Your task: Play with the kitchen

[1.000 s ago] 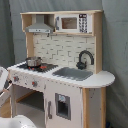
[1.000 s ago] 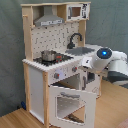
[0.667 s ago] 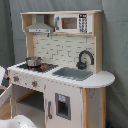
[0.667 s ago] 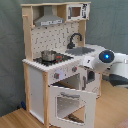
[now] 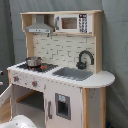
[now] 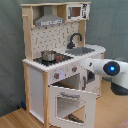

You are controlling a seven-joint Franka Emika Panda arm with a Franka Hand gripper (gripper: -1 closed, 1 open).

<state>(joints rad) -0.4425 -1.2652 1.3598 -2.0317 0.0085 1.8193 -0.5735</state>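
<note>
The kitchen [image 5: 65, 75] is a tall toy of light wood and white panels, seen in both exterior views. It has a grey hood [image 5: 39, 26], a small microwave [image 5: 70, 23], a grey sink [image 5: 73, 73] and a black faucet [image 5: 85, 58]. A metal pot [image 5: 33, 61] stands on the black stovetop [image 6: 50, 58]. The windowed oven door [image 6: 70, 102] hangs open, swung out sideways. My gripper [image 6: 89, 75] is at the front of the kitchen [image 6: 55, 60], just right of the oven opening and about level with the knobs [image 6: 74, 69].
My white arm with a blue light [image 6: 111, 67] reaches in from the second exterior view's right. A white part of the arm [image 5: 20, 121] shows at the bottom of the first exterior view. Grey curtain [image 6: 112, 25] hangs behind; wooden floor [image 6: 15, 120] lies below.
In the second exterior view the arm's blue-lit joint has moved right and down, away from the countertop. The oven door stays open.
</note>
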